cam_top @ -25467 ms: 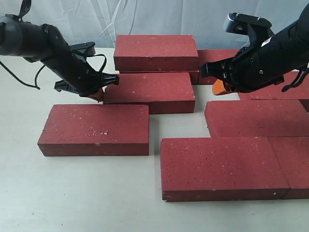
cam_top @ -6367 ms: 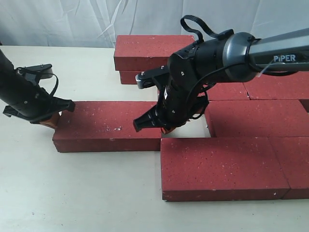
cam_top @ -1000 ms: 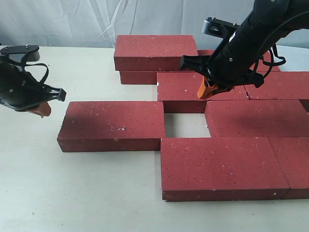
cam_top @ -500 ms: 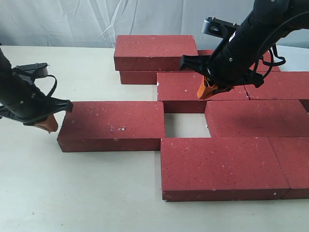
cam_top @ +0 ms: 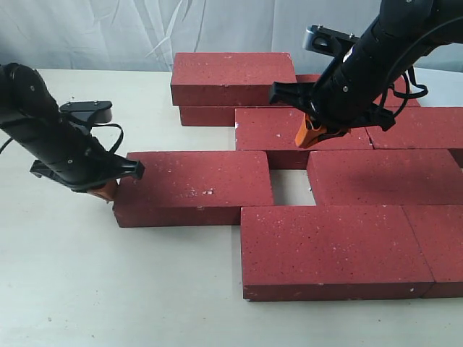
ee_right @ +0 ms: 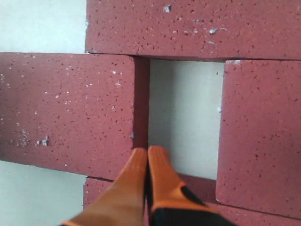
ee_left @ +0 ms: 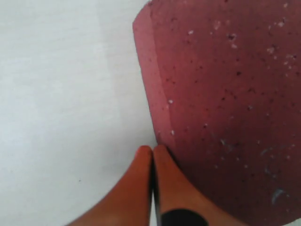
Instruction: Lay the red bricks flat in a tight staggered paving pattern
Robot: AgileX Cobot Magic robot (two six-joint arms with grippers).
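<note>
My left gripper (ee_left: 151,151) has its fingers pinched together, tips butted against the short end of the loose brick (cam_top: 194,184). A bare gap (cam_top: 291,186) separates it from the laid bricks (cam_top: 383,176). Over there my right gripper (cam_top: 309,136) hangs, pinched too.

Free table (cam_top: 108,289) left of and in front of the paving is unobstructed. A narrow pocket (cam_top: 293,186) of bare table lies between the loose brick (cam_top: 192,184) and the brick to its right (cam_top: 383,176), walled behind by the middle-row brick (cam_top: 268,130) and in front by the front brick (cam_top: 333,249). The left gripper (cam_top: 106,189), fingers together, occupies the loose brick's left end; the right gripper (cam_top: 308,136), fingers together, hangs over the pocket's rear edge. A two-brick stack (cam_top: 233,76) blocks the back.
</note>
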